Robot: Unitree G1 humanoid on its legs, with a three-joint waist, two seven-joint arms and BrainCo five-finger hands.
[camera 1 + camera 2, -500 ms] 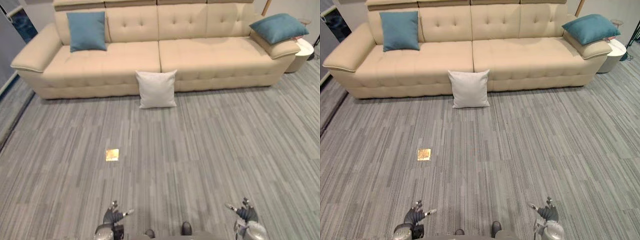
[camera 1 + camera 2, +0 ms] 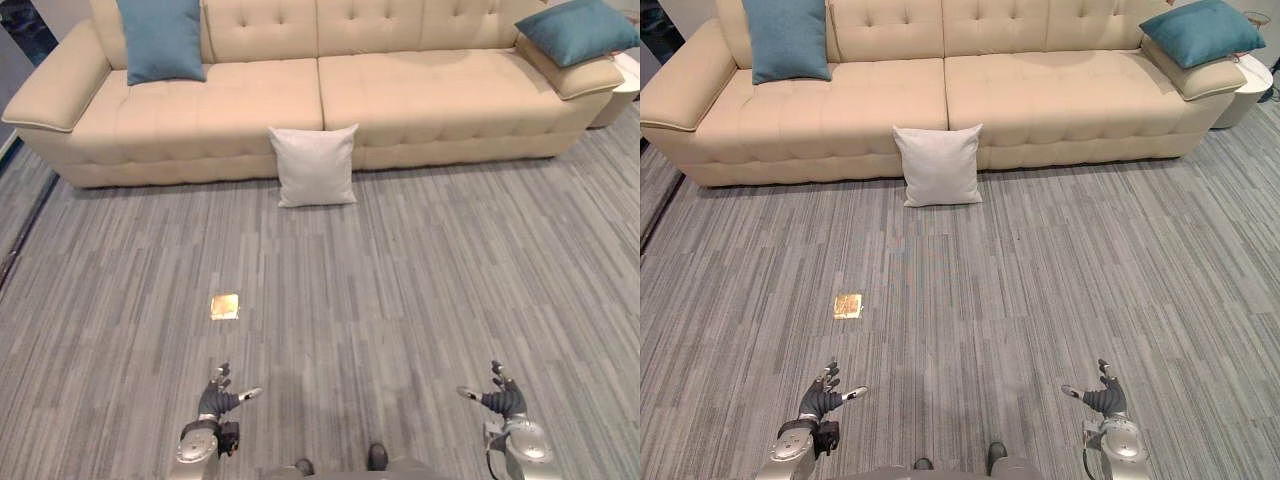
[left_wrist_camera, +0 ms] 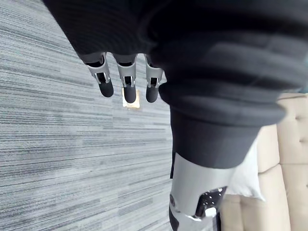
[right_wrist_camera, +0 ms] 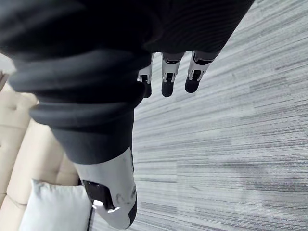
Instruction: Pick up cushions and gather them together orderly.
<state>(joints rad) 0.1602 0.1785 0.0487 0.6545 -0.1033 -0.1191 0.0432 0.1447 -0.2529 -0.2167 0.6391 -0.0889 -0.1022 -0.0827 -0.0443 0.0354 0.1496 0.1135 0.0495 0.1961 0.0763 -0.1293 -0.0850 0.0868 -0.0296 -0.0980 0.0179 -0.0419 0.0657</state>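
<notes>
Grey carpet (image 2: 420, 290) lies between both hands and the cushions, so the step in hand, as I judge it, is the approach. Left hand (image 2: 214, 400) and right hand (image 2: 503, 402) hang low and apart, fingers straight and spread, holding nothing; each wrist view shows straight fingers with carpet past them. White cushion (image 2: 315, 165) stands on the floor well ahead, roughly midway between the two hands, leaning on the front of the sofa (image 2: 430, 95). It is the nearest of the three and likely the first pick.

To do it well, walk straight until the white cushion is within easy reach of both hands and stop square to it. Then bring a hand to each side edge and press inward with flat palms rather than pinching a corner, since soft stuffing will probably sag and twist if held by one corner. Lift it clear of the sofa front before turning. The small floor plate (image 2: 224, 306), ahead of the left hand, looks flush and should need no detour.

Sofa as holder: left teal cushion (image 2: 160, 38) stands against the backrest far ahead of the left hand. Right teal cushion (image 2: 582, 28) lies tilted on the armrest far ahead of the right hand. The middle seats are bare, a fair gathering spot.
</notes>
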